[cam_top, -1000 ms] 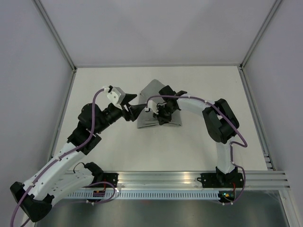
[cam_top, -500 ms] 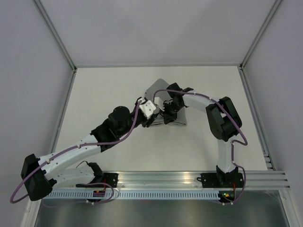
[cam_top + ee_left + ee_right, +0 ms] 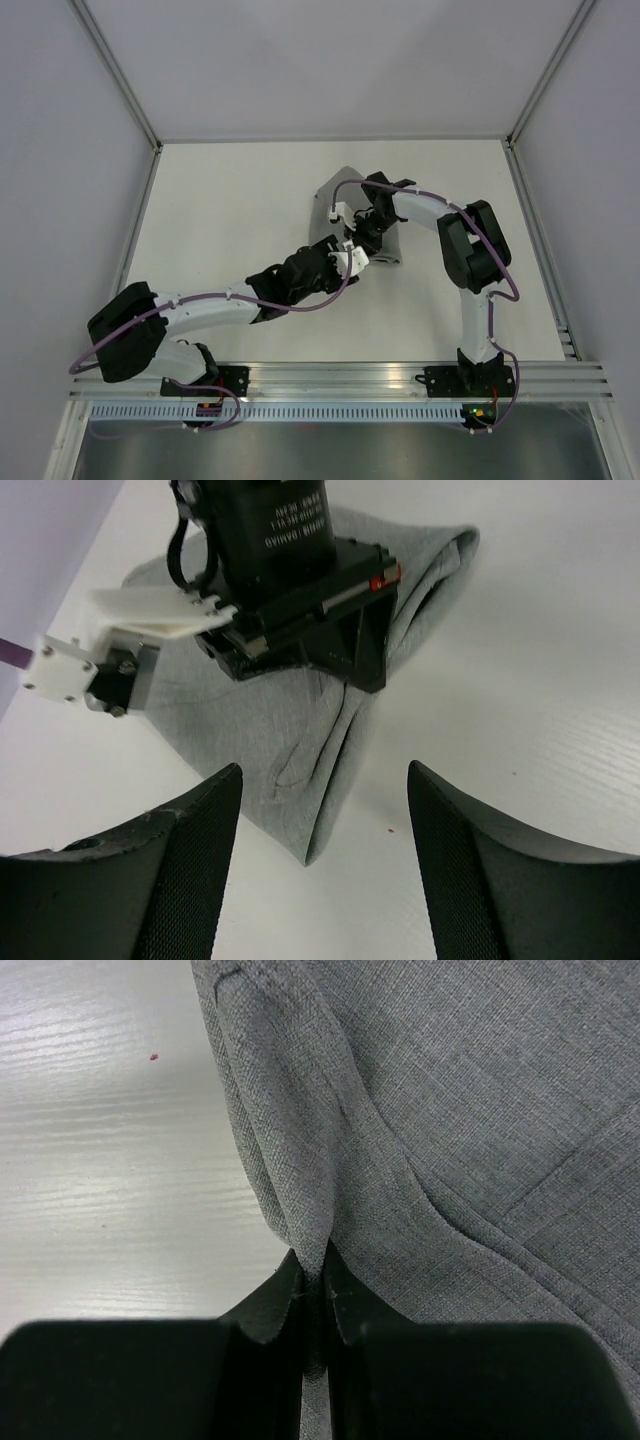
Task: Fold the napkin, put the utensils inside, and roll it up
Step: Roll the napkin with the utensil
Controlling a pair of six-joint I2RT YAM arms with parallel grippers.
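Folding seems in hand — right gripper pinches the napkin edge, left gripper gapes beside it — next, crease flat; utensils unseen.

Lighting even, bright, diffuse; my overhead view sharp. Soft shadow under napkin fold. My left fingers blurred, near lens. Mild glare on table.

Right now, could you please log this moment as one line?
right gripper shut on napkin | left gripper open at napkin corner | utensils unseen
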